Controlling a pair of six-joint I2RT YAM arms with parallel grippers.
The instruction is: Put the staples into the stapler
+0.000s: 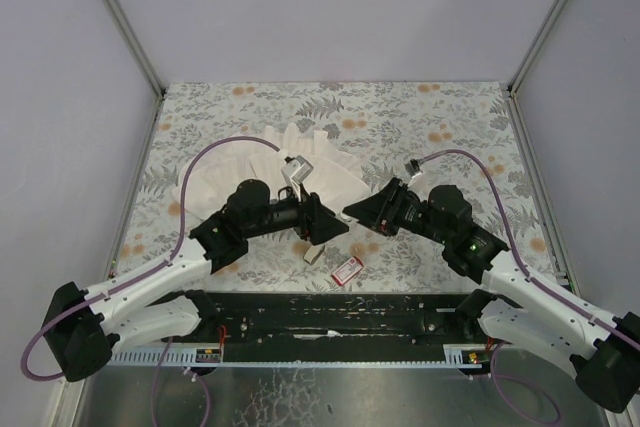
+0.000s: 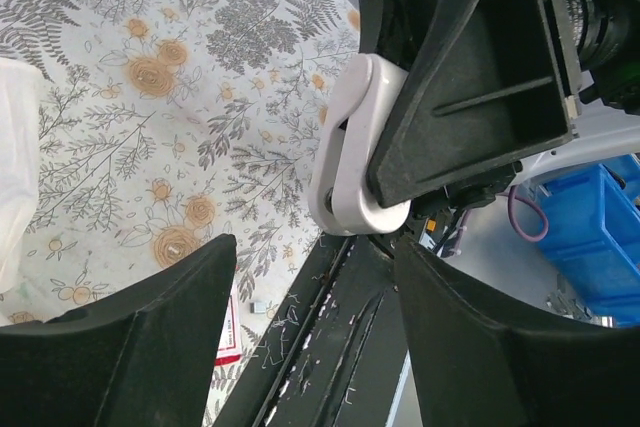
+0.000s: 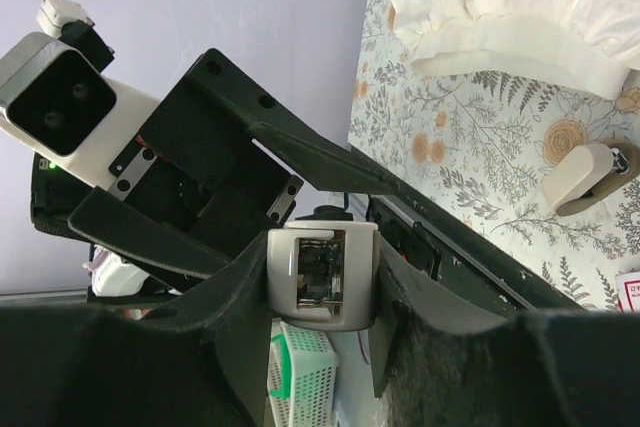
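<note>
My right gripper [image 3: 322,282] is shut on the stapler [image 3: 322,277], a small whitish body with metal inside its open end, and holds it above the table. The left wrist view shows the stapler [image 2: 350,147] sticking out of the right fingers [image 2: 470,77]. My left gripper [image 2: 315,247] is open and empty, facing the stapler at close range; in the top view it [image 1: 330,222] nearly meets the right gripper [image 1: 355,212]. The red box [image 1: 347,270] lies on the table below them. A tiny silvery staple piece [image 2: 258,306] lies beside the box.
A white pleated cloth [image 1: 300,162] lies behind the grippers. A small beige piece with a metal tip [image 1: 313,254] lies left of the red box. A black rail [image 1: 330,312] with loose staples on it runs along the near edge.
</note>
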